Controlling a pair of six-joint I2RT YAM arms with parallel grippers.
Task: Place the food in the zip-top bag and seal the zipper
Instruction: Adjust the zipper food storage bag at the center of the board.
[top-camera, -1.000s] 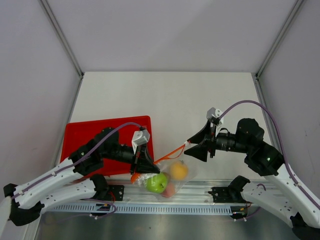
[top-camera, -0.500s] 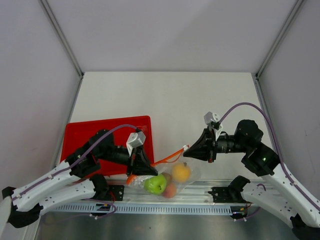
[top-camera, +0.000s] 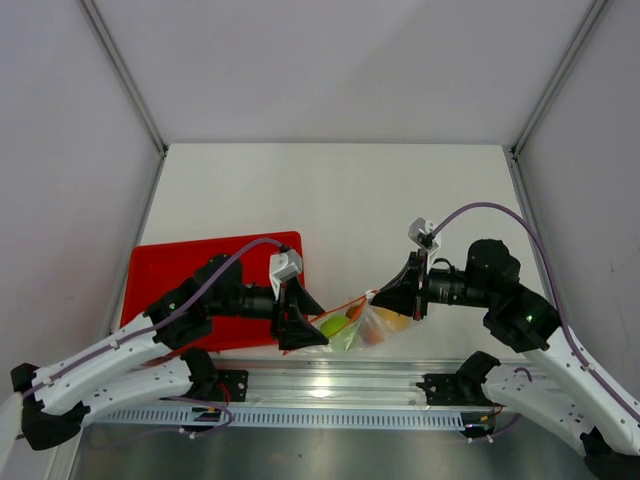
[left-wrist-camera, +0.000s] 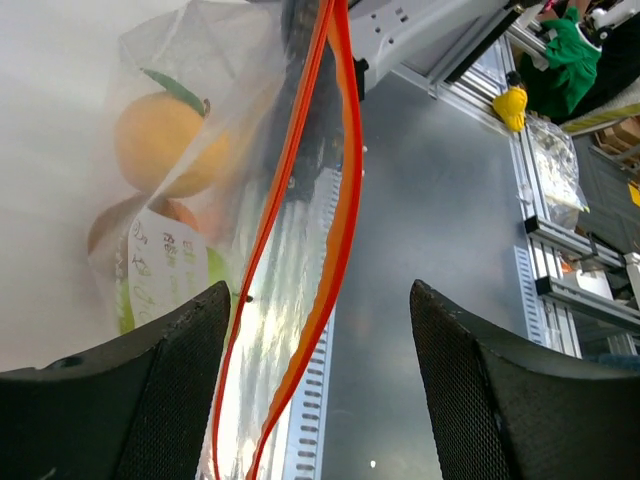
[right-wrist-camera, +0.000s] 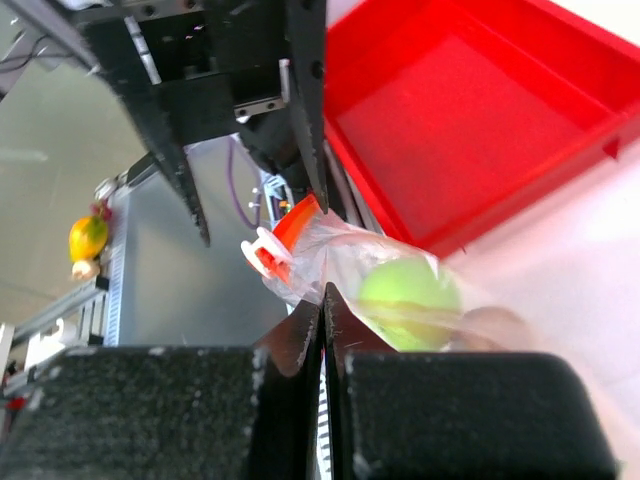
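Observation:
The zip-top bag (top-camera: 362, 322) hangs between my two grippers over the table's near edge, with the food inside it. The green apple (right-wrist-camera: 408, 295) and the yellow-orange fruit (left-wrist-camera: 165, 135) show through the plastic. My right gripper (top-camera: 376, 297) is shut on the bag's edge, next to the white slider (right-wrist-camera: 262, 252). My left gripper (top-camera: 318, 322) is open. The zipper (left-wrist-camera: 340, 150) runs down between the left fingers (left-wrist-camera: 150, 390) without touching either of them. In the right wrist view, the shut right gripper (right-wrist-camera: 322, 308) pinches the clear plastic.
The red tray (top-camera: 160, 270) lies at the left, under and behind my left arm. The metal rail (top-camera: 330, 385) runs along the near edge, below the bag. White table surface stretches to the back walls.
My right gripper shut on the bag's end. My left gripper then opened and let go of the zipper. The bag and fruit have shifted up and right, toward the right gripper.

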